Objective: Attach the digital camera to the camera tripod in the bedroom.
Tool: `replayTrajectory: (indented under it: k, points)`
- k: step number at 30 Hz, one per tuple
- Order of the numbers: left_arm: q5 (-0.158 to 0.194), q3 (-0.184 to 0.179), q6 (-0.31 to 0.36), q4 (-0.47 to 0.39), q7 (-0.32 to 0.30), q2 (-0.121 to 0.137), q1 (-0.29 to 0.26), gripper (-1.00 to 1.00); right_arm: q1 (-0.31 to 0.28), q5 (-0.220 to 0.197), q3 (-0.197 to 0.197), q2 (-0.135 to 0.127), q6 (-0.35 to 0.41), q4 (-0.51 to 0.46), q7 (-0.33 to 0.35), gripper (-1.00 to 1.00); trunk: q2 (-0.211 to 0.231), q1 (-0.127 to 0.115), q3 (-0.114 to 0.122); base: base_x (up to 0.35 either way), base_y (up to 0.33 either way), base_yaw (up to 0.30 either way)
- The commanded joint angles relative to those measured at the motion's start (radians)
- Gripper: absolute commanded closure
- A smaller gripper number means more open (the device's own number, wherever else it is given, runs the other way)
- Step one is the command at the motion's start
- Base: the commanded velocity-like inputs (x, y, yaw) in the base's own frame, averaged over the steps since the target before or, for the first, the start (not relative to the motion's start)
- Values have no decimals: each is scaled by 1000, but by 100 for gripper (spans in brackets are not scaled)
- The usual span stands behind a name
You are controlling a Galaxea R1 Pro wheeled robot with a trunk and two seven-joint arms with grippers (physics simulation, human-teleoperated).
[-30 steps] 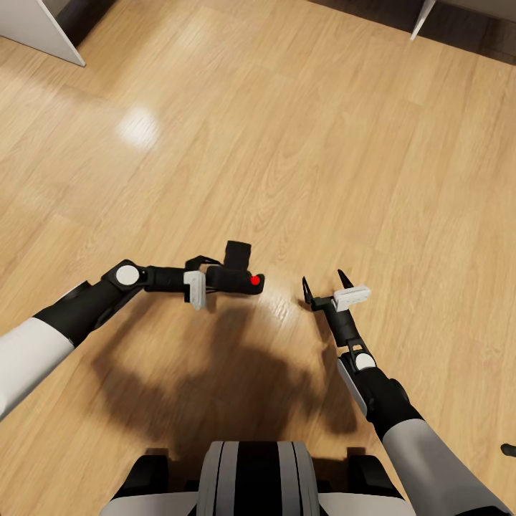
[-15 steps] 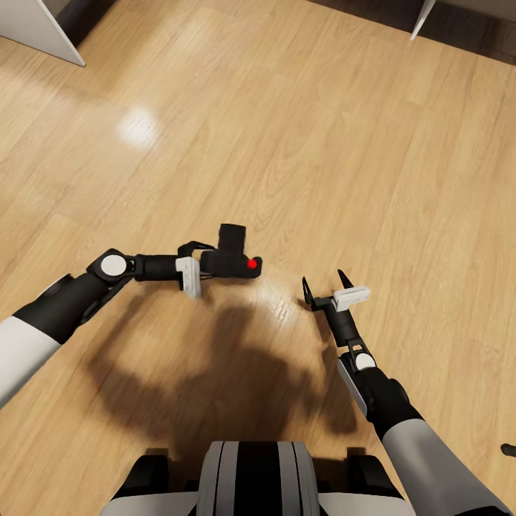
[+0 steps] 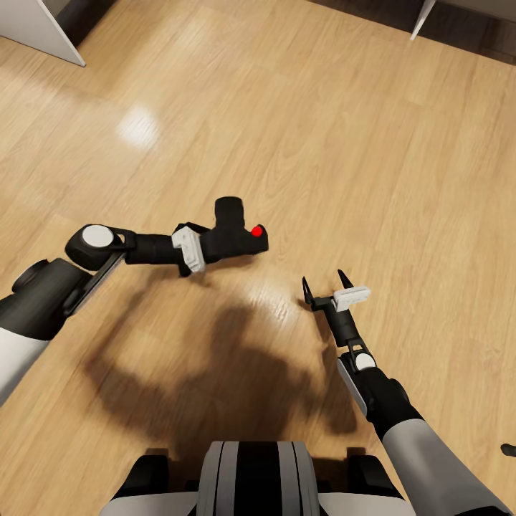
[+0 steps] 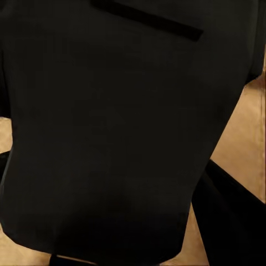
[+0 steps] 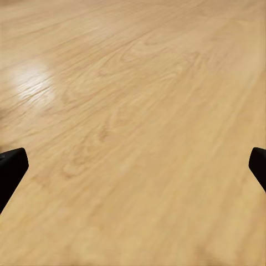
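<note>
The digital camera [image 3: 235, 235] is a small black body with a red button, held above the wood floor left of centre in the head view. My left gripper [image 3: 218, 244] is shut on it. Its dark body [image 4: 122, 127] looms close in the left wrist view. My right gripper [image 3: 327, 282] hangs open to the right of the camera with nothing between its fingers; its two fingertips [image 5: 11, 169] frame bare floor in the right wrist view. The camera tripod is out of view but for what is likely its dark tip, low at the right edge of the head view.
Light wood plank floor [image 3: 322, 143] stretches ahead. A white panel [image 3: 39, 29] stands at the far left corner and a pale furniture leg [image 3: 423, 18] at the far right, with dark space behind it. My base [image 3: 254, 476] sits at the bottom.
My left arm has lifted and carried the camera forward, away from my body. The right arm has not moved.
</note>
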Motion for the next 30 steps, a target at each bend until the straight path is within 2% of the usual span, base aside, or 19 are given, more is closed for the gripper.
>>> replayTrajectory:
  k: [1, 3, 6, 8, 10, 13, 14, 16, 17, 22, 25, 30]
  points:
    - [43, 6, 27, -19, -8, 1, -1, 100, 0, -2, 1, -1, -3, 0, 2, -100, 0, 0, 0, 0, 0, 0]
    - [93, 13, 54, -35, -13, 1, -1, 100, 0, -2, 1, -1, -3, 0, 2, -100, 0, 0, 0, 0, 0, 0]
    - [129, 18, 87, -47, -15, 1, -1, 100, 0, -2, 1, -1, -3, 0, 2, -100, 0, 0, 0, 0, 0, 0]
    - [138, 21, 105, -53, -16, 1, -1, 100, 0, -2, 1, -1, -3, 0, 2, -100, 0, 0, 0, 0, 0, 0]
    - [145, 26, 130, -61, -16, 2, 0, 100, 0, -2, 1, -1, -3, 0, 2, -100, 0, 0, 0, 0, 0, 0]
    - [153, 39, 213, -91, -17, 2, 0, 100, 0, -2, 1, -1, -3, 0, 2, -100, 0, 0, 0, 0, 0, 0]
    - [154, 42, 271, -112, -17, 3, 0, 100, 0, -2, 1, -1, -3, 0, 2, -100, 0, 0, 0, 0, 0, 0]
    - [155, 46, 338, -128, -18, 5, 0, 100, 0, -2, 1, -1, -3, 0, 2, -100, 0, 0, 0, 0, 0, 0]
    - [156, 49, 406, -139, -20, 8, 0, 100, 0, -2, 1, -1, -3, 0, 2, -100, 0, 0, 0, 0, 0, 0]
    - [158, 63, 572, -154, -23, 20, 1, 100, 0, -2, 1, -1, -2, 0, 2, -100, 0, 0, 0, 0, 0, 0]
    - [159, 80, 620, -158, -25, 21, 1, 100, 0, -2, 1, -1, -3, 0, 2, -100, 0, 0, 0, 0, 0, 0]
    - [160, 98, 645, -161, -30, 19, 1, 100, 0, -2, 1, -1, -3, 0, 2, -100, 0, 0, 0, 0, 0, 0]
